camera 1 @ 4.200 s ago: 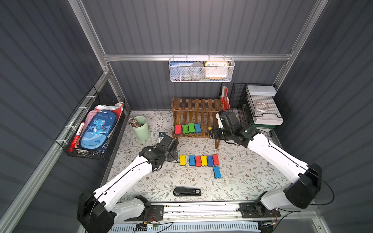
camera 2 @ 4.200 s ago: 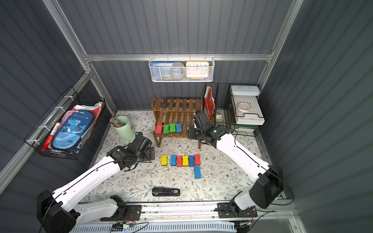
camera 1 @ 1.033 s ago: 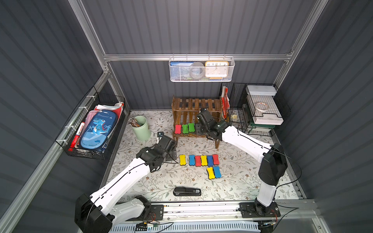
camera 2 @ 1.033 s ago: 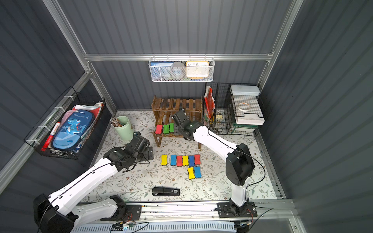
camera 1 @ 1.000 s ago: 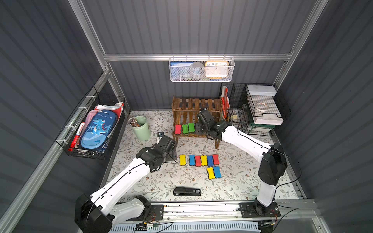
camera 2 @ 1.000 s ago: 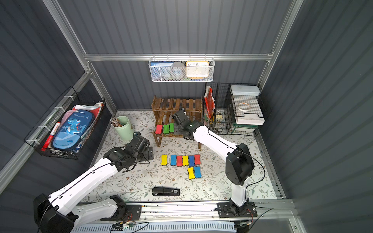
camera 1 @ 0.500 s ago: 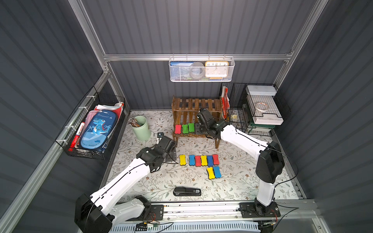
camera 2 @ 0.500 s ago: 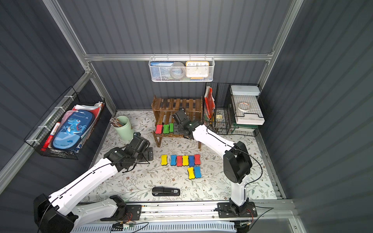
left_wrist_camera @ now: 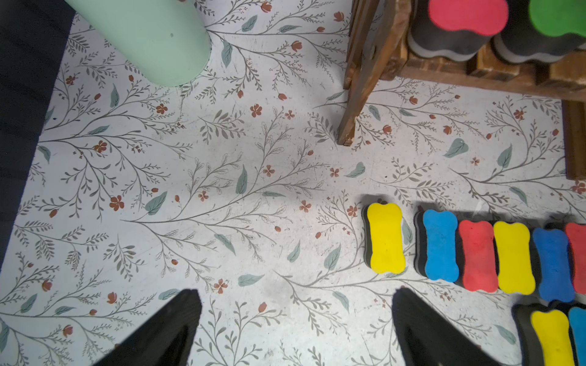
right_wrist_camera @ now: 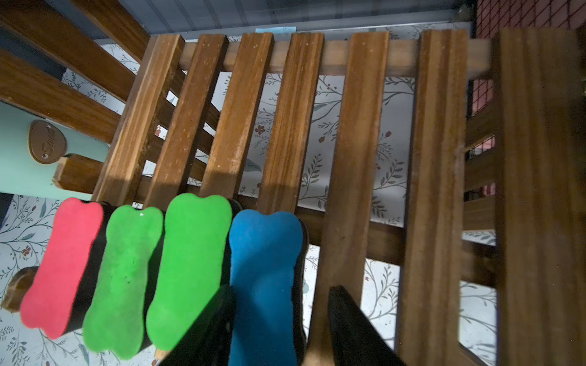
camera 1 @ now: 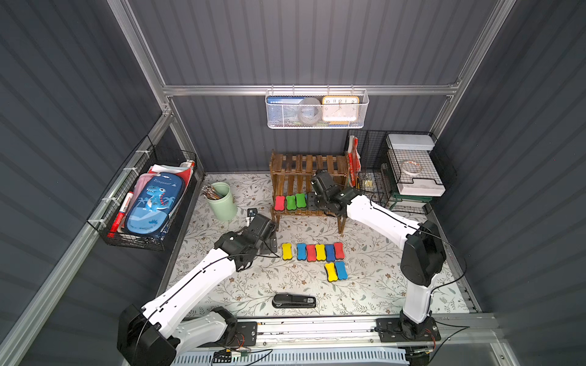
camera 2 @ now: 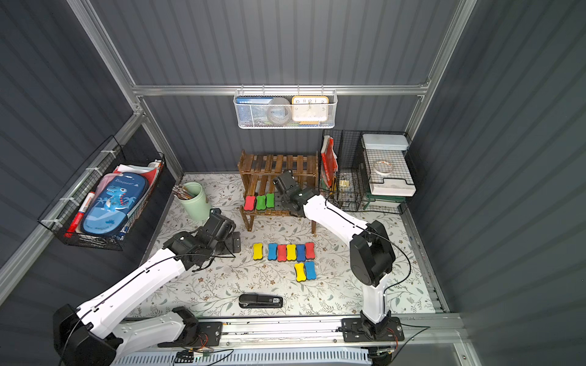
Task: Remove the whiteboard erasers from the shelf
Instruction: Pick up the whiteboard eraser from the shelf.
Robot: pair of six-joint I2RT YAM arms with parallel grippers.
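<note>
Nearest me, along the front edge of the desk (camera 1: 374, 285), lies a black stapler (camera 1: 294, 300). Behind it, a little right of centre, a yellow eraser (camera 1: 330, 271) and a blue eraser (camera 1: 341, 270) sit touching side by side. Just beyond them a row of six erasers (camera 1: 312, 252) runs across the middle of the desk. The left gripper (left_wrist_camera: 295, 293) hangs over bare desk just beside the left end of that row, its jaws spread wide and holding nothing. Farther back, by the rear edge, stands the shelf (camera 1: 309, 164). Four erasers stand along the front of its lower tier: a red eraser (right_wrist_camera: 63, 263), a green eraser (right_wrist_camera: 123, 279), a second green eraser (right_wrist_camera: 190, 269) and a blue shelf eraser (right_wrist_camera: 264, 253). The right gripper (right_wrist_camera: 282, 288) straddles the blue shelf eraser. One finger (right_wrist_camera: 218, 317) presses between it and the second green eraser. The other finger (right_wrist_camera: 352, 317) stands just off its far side with wood showing in the gap, so nothing is clamped yet. A mint cup (camera 1: 222, 201) stands left of the shelf.
</note>
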